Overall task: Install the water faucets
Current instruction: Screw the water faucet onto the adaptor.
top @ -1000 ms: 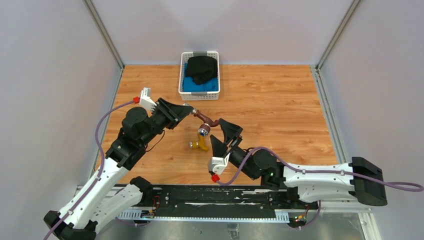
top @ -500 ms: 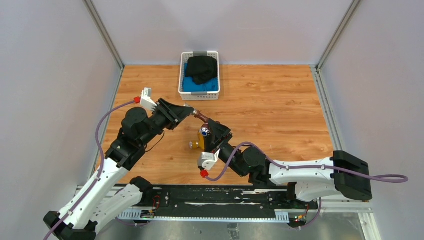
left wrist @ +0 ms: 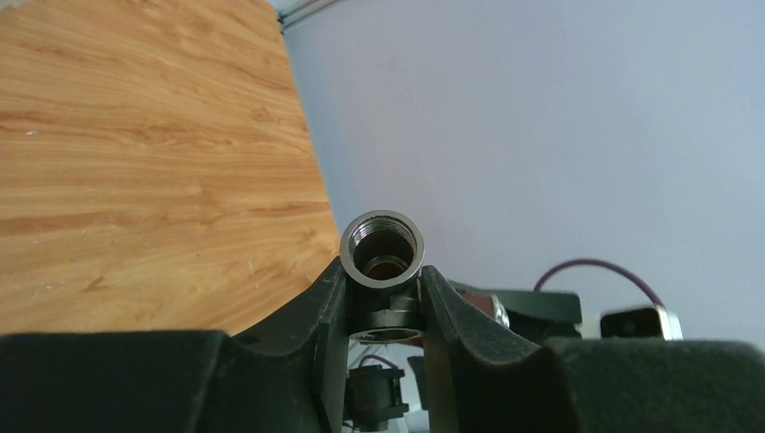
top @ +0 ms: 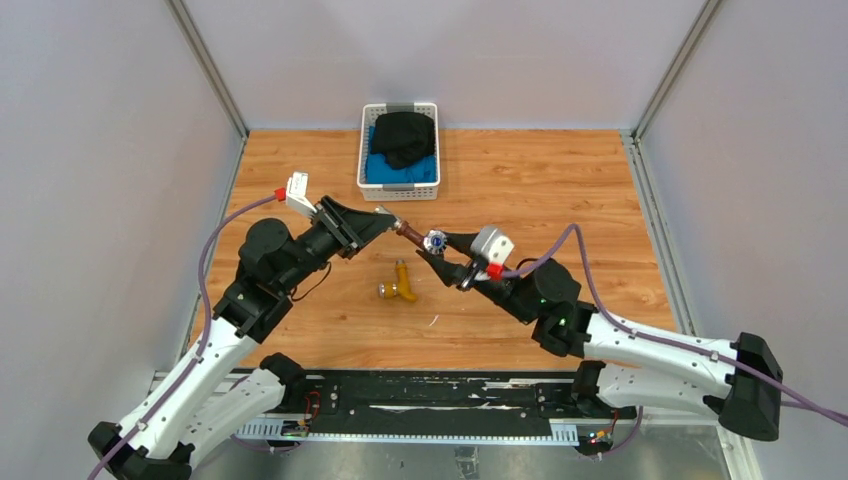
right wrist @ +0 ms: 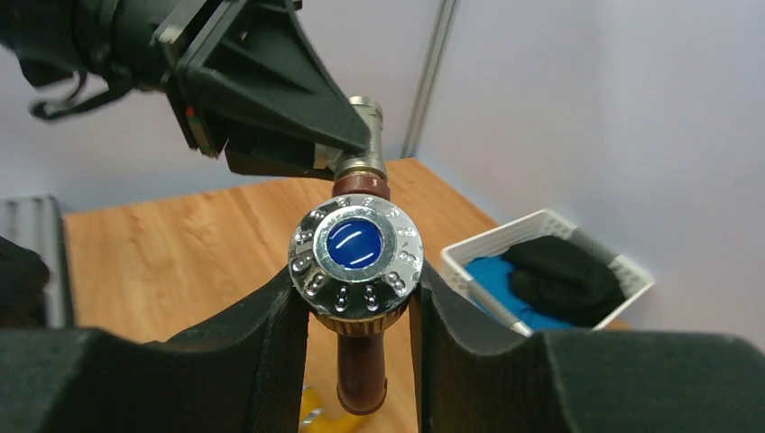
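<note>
My left gripper [top: 378,217] is pinched tight on the silvery threaded end [left wrist: 382,245] of the brown tap [top: 410,232]. From my left wrist, that open end sits just above the two fingers [left wrist: 320,311], its mouth turned toward the camera. The tap is held up off the table [top: 560,190] and runs from my left fingertips across to my right gripper [top: 437,247], so it spans the gap between my two arms.

My right gripper has closed around the round knob [right wrist: 354,255] with the blue centre. From my right wrist, both fingers [right wrist: 271,347] lie against the knob's rim, one on each side, and the brown body hangs down between them. My left gripper shows just beyond, clamped on the far end.

The yellow tap [top: 401,285] lies on the wood just below the held tap, nearer my bases, and neither gripper touches it. A white basket [top: 366,150] with black and blue cloth in it stands at the far edge of the table, well apart from both grippers
</note>
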You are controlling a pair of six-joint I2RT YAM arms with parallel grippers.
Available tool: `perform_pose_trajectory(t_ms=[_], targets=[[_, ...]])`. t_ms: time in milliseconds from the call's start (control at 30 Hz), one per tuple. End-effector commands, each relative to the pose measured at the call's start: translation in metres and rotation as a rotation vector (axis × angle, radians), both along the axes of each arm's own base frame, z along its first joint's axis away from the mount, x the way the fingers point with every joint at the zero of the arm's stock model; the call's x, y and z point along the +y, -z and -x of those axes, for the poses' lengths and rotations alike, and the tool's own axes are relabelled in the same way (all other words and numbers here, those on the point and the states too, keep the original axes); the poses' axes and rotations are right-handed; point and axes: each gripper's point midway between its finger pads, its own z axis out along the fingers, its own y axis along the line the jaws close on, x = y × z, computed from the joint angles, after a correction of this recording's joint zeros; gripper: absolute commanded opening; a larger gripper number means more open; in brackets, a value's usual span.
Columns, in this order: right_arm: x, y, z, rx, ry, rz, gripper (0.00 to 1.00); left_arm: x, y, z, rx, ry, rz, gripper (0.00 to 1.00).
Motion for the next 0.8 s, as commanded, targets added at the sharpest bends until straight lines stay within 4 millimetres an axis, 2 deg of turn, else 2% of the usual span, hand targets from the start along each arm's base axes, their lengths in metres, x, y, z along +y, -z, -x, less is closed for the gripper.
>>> perform_pose_trajectory(t_ms=[0, 133, 333, 400, 533, 633, 667, 767], targets=[[-0.003, -0.022, 0.010, 0.437, -0.205, -0.248, 0.19, 0.001, -0.030, -0.001, -0.168, -0.001, 0.075, 0.00], [-0.010, -0.021, 0.000, 0.753, -0.323, -0.381, 0.19, 0.000, -0.039, 0.004, -0.251, 0.020, 0.124, 0.00], [-0.009, -0.018, -0.015, 1.164, -0.545, -0.539, 0.11, -0.001, -0.050, 0.017, -0.376, 0.062, 0.158, 0.00], [-0.010, -0.018, -0.020, 1.256, -0.623, -0.595, 0.15, -0.004, -0.053, 0.023, -0.406, 0.092, 0.165, 0.00], [-0.006, -0.007, -0.031, 1.454, -0.751, -0.695, 0.26, -0.006, -0.062, 0.033, -0.458, 0.134, 0.182, 0.00], [-0.005, 0.002, -0.037, 1.502, -0.804, -0.714, 0.34, -0.006, -0.067, 0.038, -0.490, 0.152, 0.181, 0.00], [-0.007, 0.004, -0.039, 1.489, -0.806, -0.714, 0.41, -0.006, -0.068, 0.039, -0.493, 0.152, 0.182, 0.00], [-0.014, 0.013, -0.041, 1.453, -0.749, -0.683, 0.72, -0.005, -0.068, 0.038, -0.486, 0.141, 0.178, 0.00]])
